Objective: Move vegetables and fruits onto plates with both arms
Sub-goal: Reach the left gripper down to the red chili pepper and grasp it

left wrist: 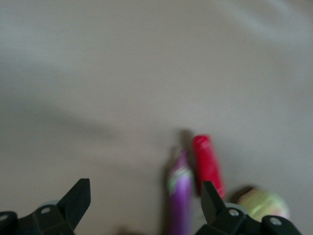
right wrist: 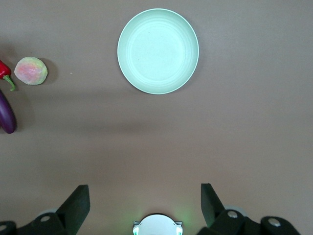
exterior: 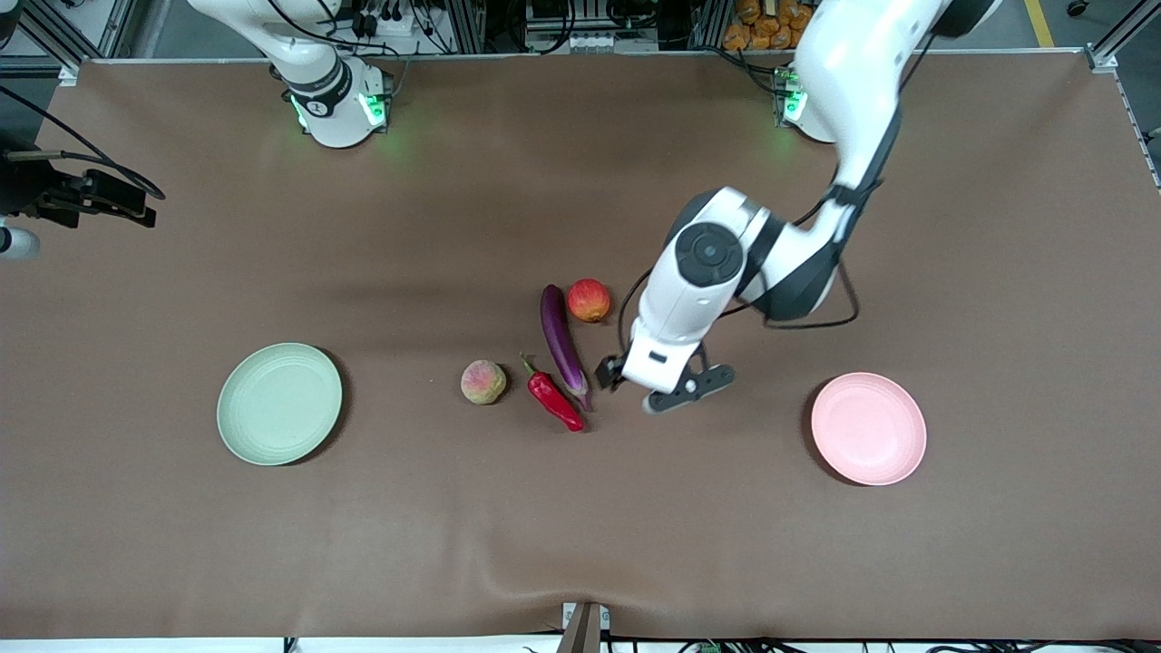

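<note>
The purple eggplant (exterior: 562, 345) lies mid-table, with the red chili pepper (exterior: 555, 400) beside its nearer end. The red fruit (exterior: 589, 300) sits by the eggplant's farther end. The peach-like fruit (exterior: 483, 382) rests toward the right arm's end. My left gripper (exterior: 608, 372) hangs well above the table and open beside the eggplant's nearer end. In the left wrist view the eggplant (left wrist: 180, 196) tip lies between the fingers of the left gripper (left wrist: 145, 183), and the chili (left wrist: 208, 164) just outside. My right gripper (right wrist: 145, 188) waits open, high over bare table. The green plate (exterior: 279, 404) and the pink plate (exterior: 868, 427) hold nothing.
The right arm's base (exterior: 337, 104) and the left arm's base (exterior: 803, 104) stand at the table's back edge. Dark hardware (exterior: 86, 195) juts in at the right arm's end. A brown cloth covers the table (exterior: 580, 526).
</note>
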`<state>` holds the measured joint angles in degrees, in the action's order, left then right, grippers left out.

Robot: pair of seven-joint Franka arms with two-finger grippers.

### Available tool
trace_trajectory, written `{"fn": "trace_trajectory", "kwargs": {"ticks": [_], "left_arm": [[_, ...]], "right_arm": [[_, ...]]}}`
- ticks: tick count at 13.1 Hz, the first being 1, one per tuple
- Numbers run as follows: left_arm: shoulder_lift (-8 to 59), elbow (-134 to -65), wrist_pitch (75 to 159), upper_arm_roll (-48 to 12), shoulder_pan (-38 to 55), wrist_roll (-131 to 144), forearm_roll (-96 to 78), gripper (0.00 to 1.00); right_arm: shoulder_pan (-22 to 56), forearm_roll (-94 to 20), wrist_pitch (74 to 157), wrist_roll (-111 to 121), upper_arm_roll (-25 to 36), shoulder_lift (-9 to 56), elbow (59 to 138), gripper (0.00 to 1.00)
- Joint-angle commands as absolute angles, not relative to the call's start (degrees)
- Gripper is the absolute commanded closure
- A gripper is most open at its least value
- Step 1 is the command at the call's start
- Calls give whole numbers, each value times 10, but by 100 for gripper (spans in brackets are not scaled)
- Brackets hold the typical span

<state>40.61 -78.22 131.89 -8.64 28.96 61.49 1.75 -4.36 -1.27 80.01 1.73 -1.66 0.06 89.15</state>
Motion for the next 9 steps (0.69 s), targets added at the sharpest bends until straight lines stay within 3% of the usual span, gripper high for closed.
{"fn": "trace_trajectory", "kwargs": {"ticks": [1, 6, 9], "left_arm": [[484, -714, 1402, -71, 306, 670, 28, 0], [574, -669, 1512, -32, 353, 671, 26, 1], [595, -657, 1525, -31, 366, 661, 26, 2]], "right_arm": [[-54, -18, 796, 17, -24, -3, 890, 0], [-54, -18, 795, 17, -24, -3, 889, 0], [-54, -18, 795, 17, -24, -3, 889, 0]]}}
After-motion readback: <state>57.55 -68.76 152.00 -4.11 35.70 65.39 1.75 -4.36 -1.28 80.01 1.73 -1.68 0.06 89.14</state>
